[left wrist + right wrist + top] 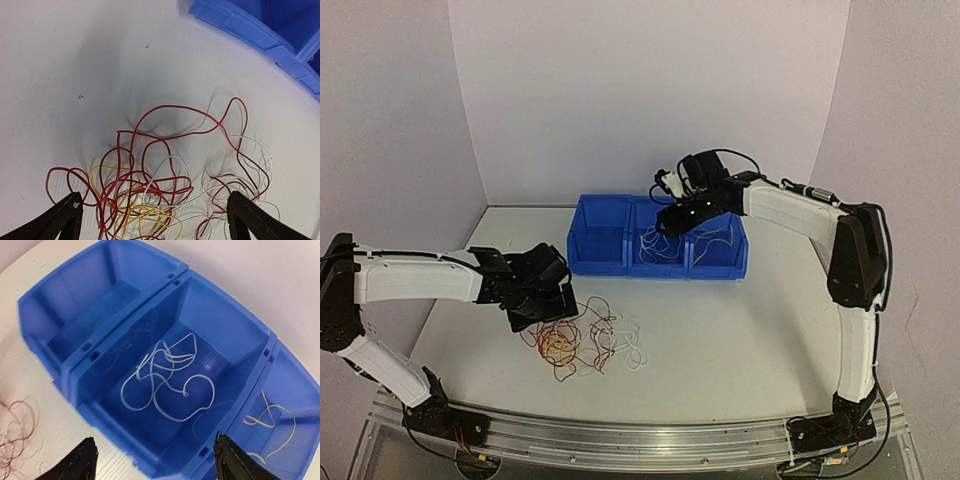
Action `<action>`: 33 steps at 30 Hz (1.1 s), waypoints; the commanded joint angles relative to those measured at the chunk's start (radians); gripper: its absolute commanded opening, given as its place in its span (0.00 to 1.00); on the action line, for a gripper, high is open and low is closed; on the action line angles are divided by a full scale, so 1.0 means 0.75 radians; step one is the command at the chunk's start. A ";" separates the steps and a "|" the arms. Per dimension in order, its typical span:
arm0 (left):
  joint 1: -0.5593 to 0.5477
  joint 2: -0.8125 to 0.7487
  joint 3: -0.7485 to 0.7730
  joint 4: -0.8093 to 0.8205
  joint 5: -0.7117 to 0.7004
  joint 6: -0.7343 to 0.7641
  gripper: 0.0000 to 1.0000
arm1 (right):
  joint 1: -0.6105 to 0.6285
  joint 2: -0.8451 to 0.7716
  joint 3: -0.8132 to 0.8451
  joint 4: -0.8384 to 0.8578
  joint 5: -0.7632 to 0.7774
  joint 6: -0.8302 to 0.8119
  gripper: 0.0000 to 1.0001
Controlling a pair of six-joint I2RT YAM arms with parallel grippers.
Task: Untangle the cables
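The cables (582,340) lie as a loose tangle of red, yellow and white wires on the white table, also in the left wrist view (160,190). My left gripper (542,300) hovers over the tangle's left part, open and empty, its black fingertips (65,215) wide apart on either side of the wires. My right gripper (672,218) is open and empty above the middle compartment of the blue bin (582,262), where white wires (170,382) lie loose. Yellow wires (272,427) lie in the right compartment.
The blue bin (75,375) has three compartments; the left one (85,325) holds nothing visible. It stands at the table's back middle. White walls enclose the table on the left, the back and the right. A metal rail runs along the near edge.
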 commanded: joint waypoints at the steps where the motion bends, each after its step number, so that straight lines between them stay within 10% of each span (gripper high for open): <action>1: -0.004 0.011 -0.036 0.040 0.014 -0.025 1.00 | 0.112 -0.304 -0.311 0.005 -0.371 -0.086 0.80; 8: -0.002 0.082 -0.052 0.086 0.033 -0.015 0.99 | 0.320 -0.419 -0.688 0.005 -0.692 -0.399 0.80; 33: -0.002 0.274 -0.055 0.154 0.082 -0.039 0.86 | 0.337 -0.004 -0.522 0.161 -0.588 -0.693 0.50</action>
